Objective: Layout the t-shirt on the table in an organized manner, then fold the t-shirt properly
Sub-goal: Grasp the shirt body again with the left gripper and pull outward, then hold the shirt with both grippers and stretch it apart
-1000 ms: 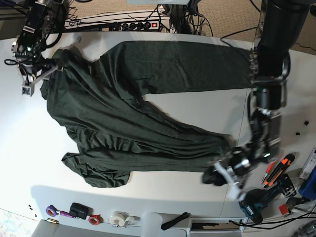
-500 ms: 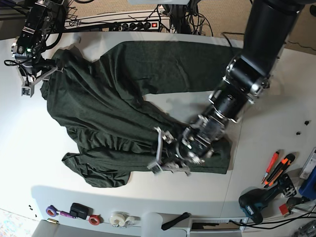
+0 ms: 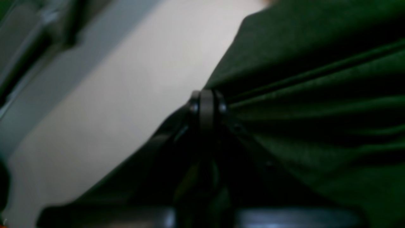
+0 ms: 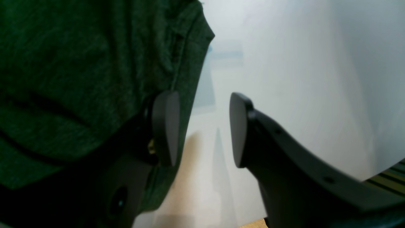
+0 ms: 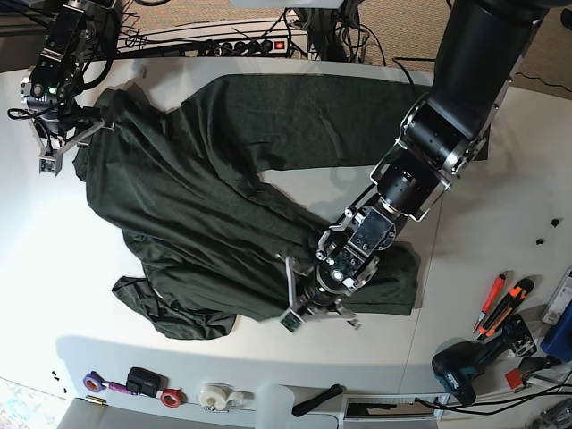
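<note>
The dark green t-shirt [image 5: 206,197] lies rumpled across the white table [image 5: 36,259], with one part stretched toward the back right. My left gripper [image 5: 297,313] is down at the shirt's front edge. In the left wrist view the left gripper [image 3: 206,106] has its fingers pressed together, and creases in the t-shirt [image 3: 316,110] fan out from them. My right gripper [image 5: 64,143] is at the shirt's back left corner. In the right wrist view the right gripper [image 4: 202,126] stands open with only table between the fingers, and one pad [image 4: 166,126] hovers above the t-shirt's [image 4: 79,79] hem.
Along the front edge lie tape rolls [image 5: 214,394], a small black item [image 5: 141,380] and a black handle [image 5: 317,399]. A teal drill [image 5: 469,366] and orange cutters [image 5: 505,308] sit at the front right. A power strip [image 5: 241,45] and cables run behind the table.
My left arm swung from the table's front right corner to the shirt's front edge, and its gripper went from open to shut on the cloth. The right arm has not moved.
</note>
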Controlling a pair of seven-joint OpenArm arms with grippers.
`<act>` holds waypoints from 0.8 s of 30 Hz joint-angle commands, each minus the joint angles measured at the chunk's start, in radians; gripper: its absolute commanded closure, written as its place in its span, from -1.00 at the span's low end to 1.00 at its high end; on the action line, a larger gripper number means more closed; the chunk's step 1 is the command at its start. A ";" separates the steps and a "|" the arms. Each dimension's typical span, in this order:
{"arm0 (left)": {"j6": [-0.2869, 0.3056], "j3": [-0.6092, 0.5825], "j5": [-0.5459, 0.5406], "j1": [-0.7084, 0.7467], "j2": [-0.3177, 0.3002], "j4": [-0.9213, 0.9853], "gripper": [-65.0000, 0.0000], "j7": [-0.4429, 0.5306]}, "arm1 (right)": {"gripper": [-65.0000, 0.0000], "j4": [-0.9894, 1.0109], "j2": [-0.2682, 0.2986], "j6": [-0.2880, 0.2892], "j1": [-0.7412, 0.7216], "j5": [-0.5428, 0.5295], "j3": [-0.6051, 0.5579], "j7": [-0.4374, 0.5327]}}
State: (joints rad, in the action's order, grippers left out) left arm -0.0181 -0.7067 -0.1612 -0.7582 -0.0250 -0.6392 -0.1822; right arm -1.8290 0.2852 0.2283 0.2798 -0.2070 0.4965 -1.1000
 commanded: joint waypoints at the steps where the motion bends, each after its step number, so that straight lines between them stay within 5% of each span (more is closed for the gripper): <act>1: -0.043 0.005 0.001 -0.040 -0.009 -0.013 1.00 0.017 | 0.20 -0.015 0.019 0.001 -0.006 0.005 0.006 0.011; 6: -0.206 0.040 0.041 -0.036 -0.052 -0.013 1.00 -0.047 | 0.20 -0.015 0.019 0.000 -0.006 0.006 0.006 0.008; 10: -0.235 0.153 0.053 -0.033 -0.093 -0.013 1.00 -0.094 | 0.20 -0.015 0.019 0.000 -0.006 0.006 0.006 0.005; 13: -0.208 0.250 0.052 -0.029 -0.125 -0.013 1.00 -0.118 | 0.20 -0.015 0.019 0.000 -0.006 0.006 0.006 0.005; 16: -0.100 0.328 0.044 -0.019 -0.158 -0.013 1.00 -0.141 | 0.20 -0.015 0.020 0.000 -0.006 0.006 0.006 0.007; 20: 0.076 0.357 -0.014 0.000 -0.202 -0.020 0.15 -0.144 | 0.20 -0.015 0.020 0.010 -0.024 0.005 0.006 0.035; 24: 0.085 0.357 -0.087 0.018 -0.213 -0.060 0.09 -0.143 | 0.20 -0.015 0.020 0.027 -0.077 0.005 0.006 0.061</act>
State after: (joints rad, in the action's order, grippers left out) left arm 0.0654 -0.3538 -0.2413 -0.7013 -0.2371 -0.6773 -0.3519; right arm -1.8286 0.2848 0.2554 0.2123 -0.2070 0.4965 -1.0618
